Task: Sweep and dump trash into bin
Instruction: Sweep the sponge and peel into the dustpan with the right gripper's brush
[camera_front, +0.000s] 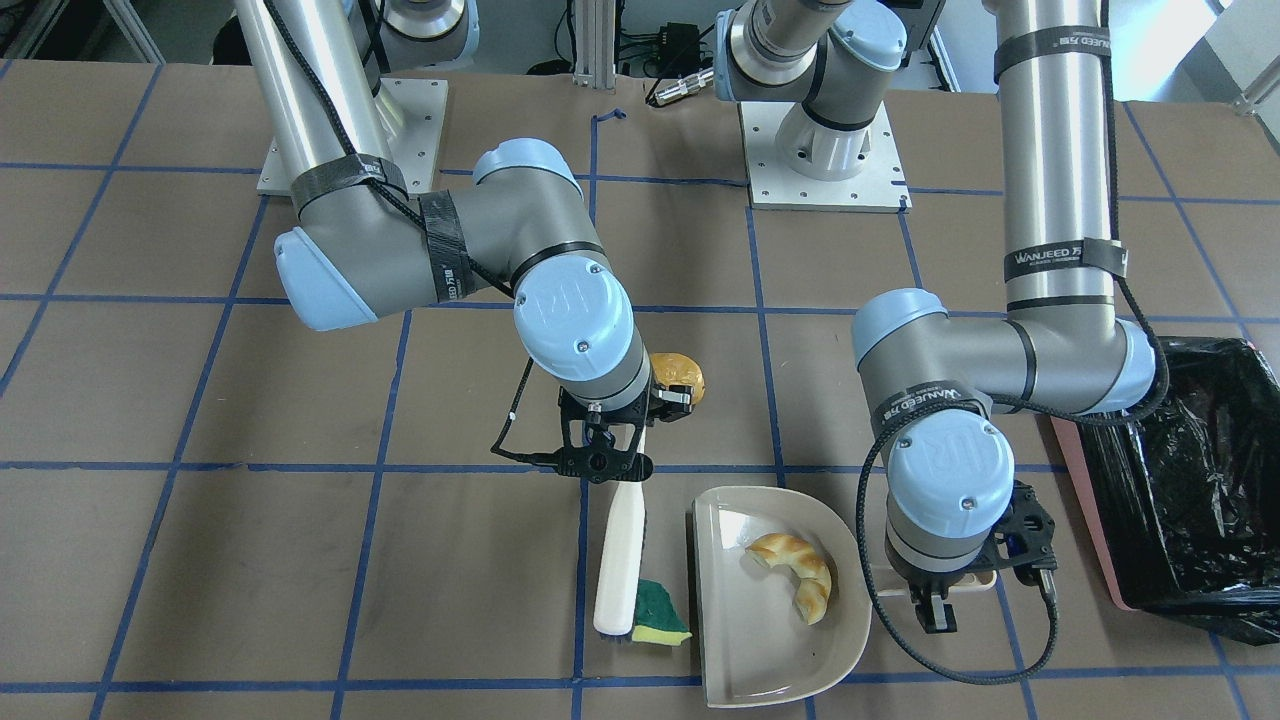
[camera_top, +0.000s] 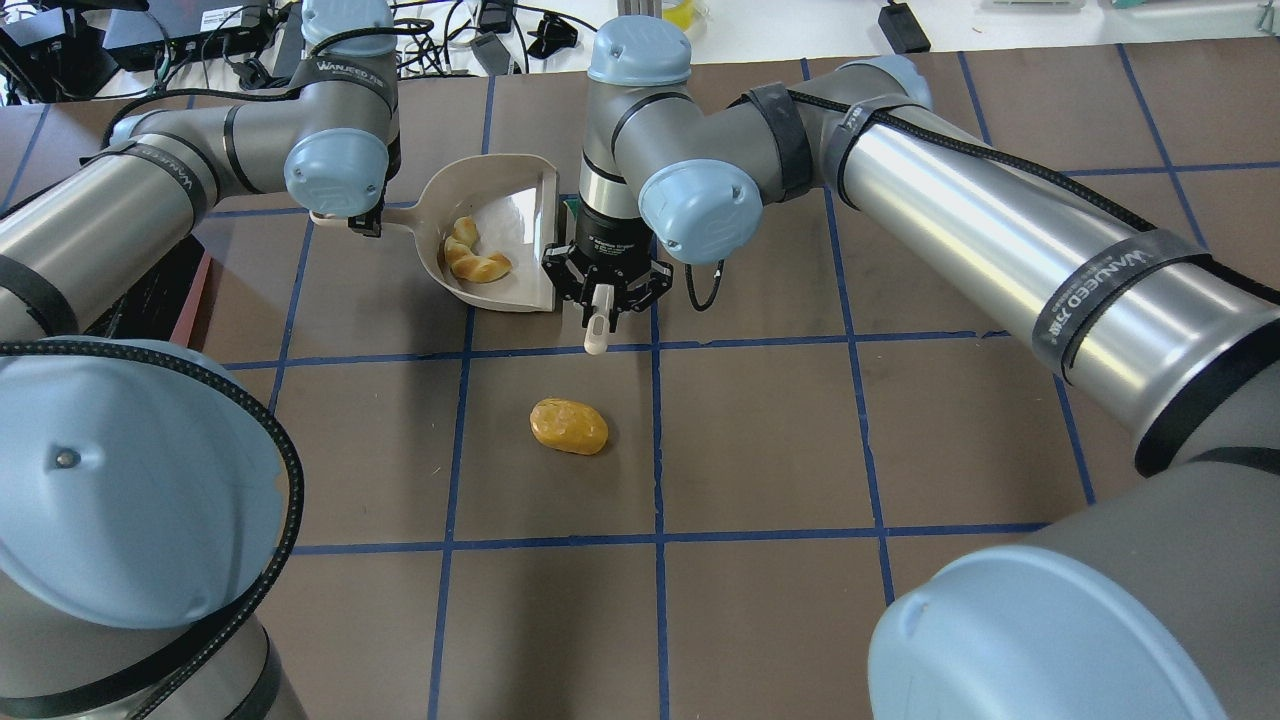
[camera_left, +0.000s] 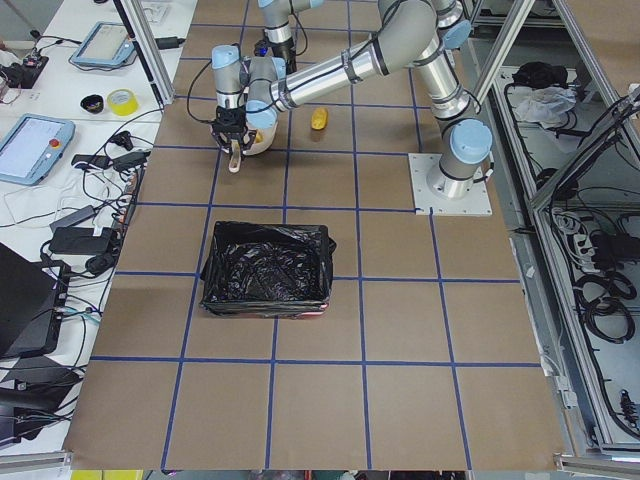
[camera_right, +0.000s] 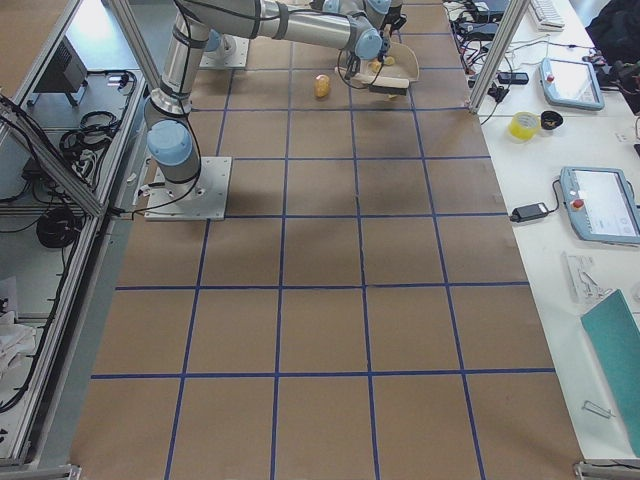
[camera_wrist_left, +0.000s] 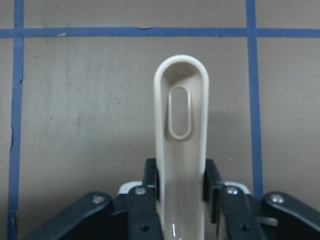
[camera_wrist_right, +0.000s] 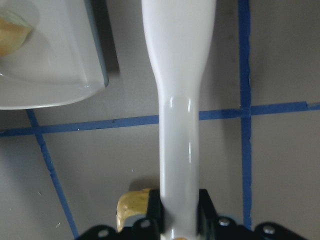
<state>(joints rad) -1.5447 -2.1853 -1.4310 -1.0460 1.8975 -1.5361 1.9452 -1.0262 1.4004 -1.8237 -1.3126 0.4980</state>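
Sponge (camera_front: 660, 615): lay on the surface (camera_front: 300, 560) out past the right gripper (camera_top: 598, 300), at the brush's bristle end, against or just beside it, and near the dustpan's open lip.
Bread piece (camera_front: 795, 572): already inside the dustpan (camera_front: 730, 660), on the pan side of the left gripper (camera_wrist_left: 181, 185).
Potato lump (camera_top: 568, 426): alone on the surface behind the right gripper, toward the robot, apart from both tools.
Handling: the sponge looked light and soft, likely to tumble or ride up over the bristles; it was best pushed low, from the side facing away from the pan. The lump was rounded and would probably roll off line. The bread piece lay loose and could slide out if the pan tipped lip-down.
Right gripper: clamped on the handle of the brush (camera_front: 620, 560), jaws tight on either side.
Left gripper: closed around the dustpan's handle, pan held up off the surface.
Edges: the pan's back and side walls were raised, and only the lip facing the brush was open.
Bin (camera_front: 1088, 520): beyond the left gripper, on the side away from the pan; its rim stood higher than the pan, so dumping would need a lift.
Room: open surface around the lump, a tighter gap between brush head and lip.
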